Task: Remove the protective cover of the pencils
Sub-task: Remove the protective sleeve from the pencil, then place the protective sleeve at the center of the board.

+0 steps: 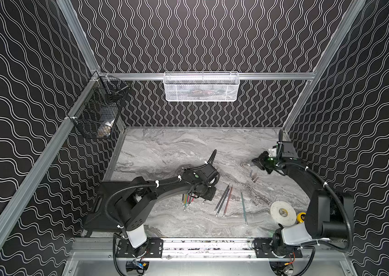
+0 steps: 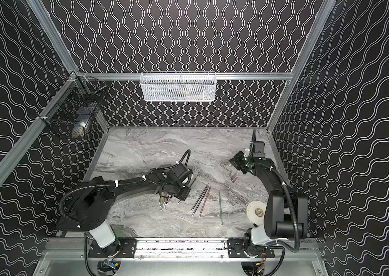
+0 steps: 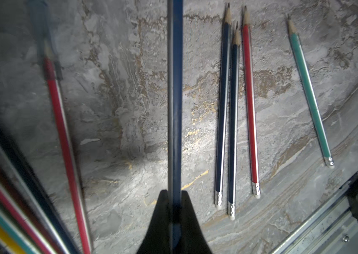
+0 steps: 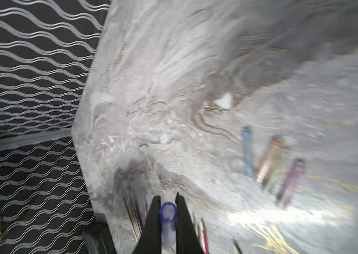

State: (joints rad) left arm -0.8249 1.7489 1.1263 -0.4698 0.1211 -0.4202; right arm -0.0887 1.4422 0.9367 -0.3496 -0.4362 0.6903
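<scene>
My left gripper (image 3: 174, 192) is shut on a dark blue pencil (image 3: 174, 88) held just above the marble table; it shows in both top views (image 1: 209, 193) (image 2: 184, 192). Two dark blue pencils (image 3: 223, 110), a red one (image 3: 249, 99) and a green one (image 3: 309, 92) lie bare-tipped on the table. A fan of several coloured pencils (image 1: 188, 200) rests under my left arm. My right gripper (image 4: 167, 195) is shut on a translucent blue cover (image 4: 168, 212), raised at the far right (image 1: 256, 163). Loose covers (image 4: 270, 160) (image 1: 254, 177) lie below it.
A white tape roll (image 1: 283, 212) and a small yellow object (image 1: 301, 217) sit at the front right by my right arm's base. A white mesh basket (image 1: 201, 87) hangs on the back wall and a black wire basket (image 1: 98, 112) on the left wall.
</scene>
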